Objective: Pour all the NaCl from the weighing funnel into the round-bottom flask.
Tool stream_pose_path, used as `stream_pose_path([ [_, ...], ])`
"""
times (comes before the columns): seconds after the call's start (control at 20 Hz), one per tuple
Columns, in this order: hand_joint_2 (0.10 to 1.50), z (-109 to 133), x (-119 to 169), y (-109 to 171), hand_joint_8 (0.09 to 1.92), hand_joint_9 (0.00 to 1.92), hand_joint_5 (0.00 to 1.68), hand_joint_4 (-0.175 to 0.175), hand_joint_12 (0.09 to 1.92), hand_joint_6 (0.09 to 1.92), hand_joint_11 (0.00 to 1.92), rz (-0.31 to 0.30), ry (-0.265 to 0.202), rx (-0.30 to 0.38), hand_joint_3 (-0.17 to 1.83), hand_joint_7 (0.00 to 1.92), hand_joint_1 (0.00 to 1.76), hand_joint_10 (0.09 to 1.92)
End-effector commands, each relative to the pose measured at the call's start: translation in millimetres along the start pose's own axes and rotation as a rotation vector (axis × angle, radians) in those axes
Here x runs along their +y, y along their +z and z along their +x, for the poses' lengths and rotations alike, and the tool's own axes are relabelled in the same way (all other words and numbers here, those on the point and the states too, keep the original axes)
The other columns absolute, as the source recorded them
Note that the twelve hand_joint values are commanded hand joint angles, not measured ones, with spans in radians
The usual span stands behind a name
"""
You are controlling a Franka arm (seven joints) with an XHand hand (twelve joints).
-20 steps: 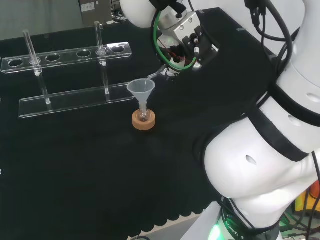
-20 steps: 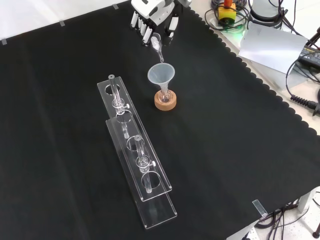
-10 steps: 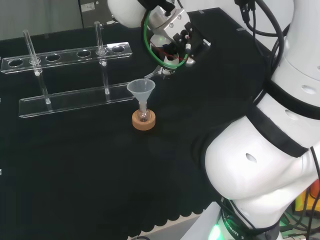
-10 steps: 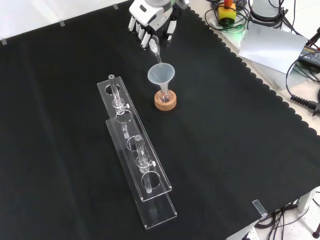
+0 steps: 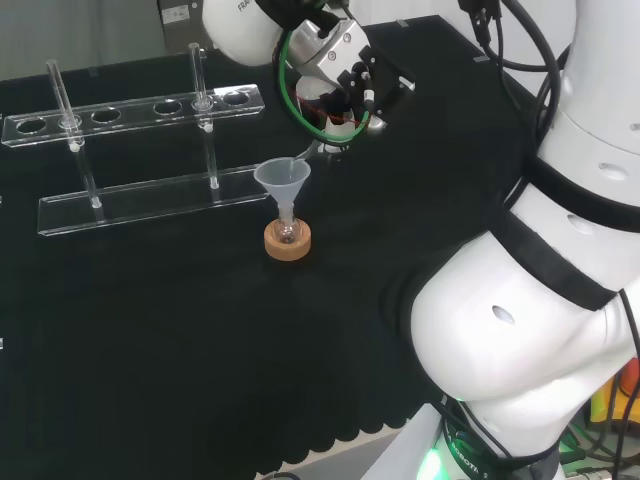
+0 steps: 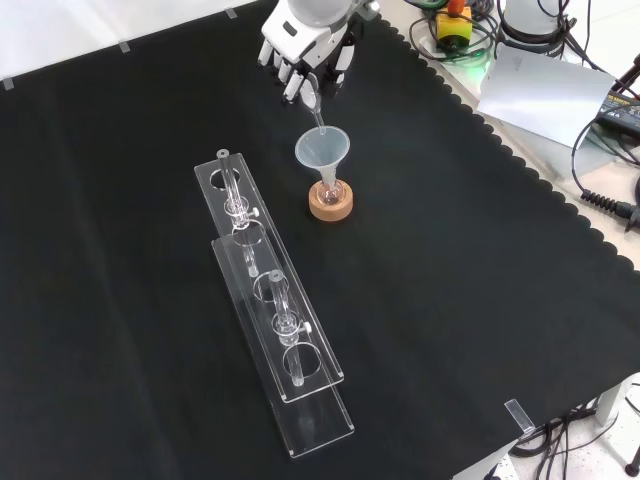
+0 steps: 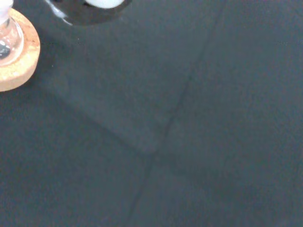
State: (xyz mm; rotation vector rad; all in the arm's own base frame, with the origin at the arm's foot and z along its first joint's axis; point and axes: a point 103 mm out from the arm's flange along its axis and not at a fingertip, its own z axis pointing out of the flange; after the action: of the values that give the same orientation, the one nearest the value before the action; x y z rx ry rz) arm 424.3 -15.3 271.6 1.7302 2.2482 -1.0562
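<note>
A small round-bottom flask [image 5: 287,233] sits on a cork ring stand [image 5: 287,241] with a clear plastic funnel [image 5: 282,177] in its neck; in the front view the funnel [image 6: 321,148] stands over the cork ring [image 6: 331,203]. My hand [image 6: 305,52] is shut on a clear glass weighing funnel [image 6: 314,103], tilted with its spout down at the plastic funnel's rim. In the head view the hand [image 5: 345,75] hangs just right of and above the funnel, the weighing funnel's spout [image 5: 308,151] touching or just over the rim. The wrist view catches the cork ring [image 7: 16,59] and flask [image 7: 7,38] at its edge.
A long clear test-tube rack [image 6: 270,300] with two glass tubes stands left of the flask in the front view; in the head view the rack [image 5: 140,150] lies behind it. The scalloped cloth edge [image 6: 520,180] runs along the front view's right. The arm's white links [image 5: 540,300] rise at the head view's right.
The hand has barely moved, only turned a little, keeping the weighing funnel's spout at the plastic funnel's rim.
</note>
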Motion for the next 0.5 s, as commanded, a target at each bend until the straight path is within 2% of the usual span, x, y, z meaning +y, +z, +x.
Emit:
stream_pose_path([
  [0.05, 1.05, 1.0, -1.4, -4.0, 0.46, 1.30, 1.05, 0.175, 0.98, 0.92, 0.92, 0.017, 0.001, -0.049, 0.06, 1.16, 1.04, 0.20],
  [0.5, 1.05, 3.6, -1.6, -11.1, 0.46, 1.30, 1.05, 0.175, 0.98, 0.92, 0.92, 0.034, 0.006, -0.097, 0.07, 1.16, 1.04, 0.19],
])
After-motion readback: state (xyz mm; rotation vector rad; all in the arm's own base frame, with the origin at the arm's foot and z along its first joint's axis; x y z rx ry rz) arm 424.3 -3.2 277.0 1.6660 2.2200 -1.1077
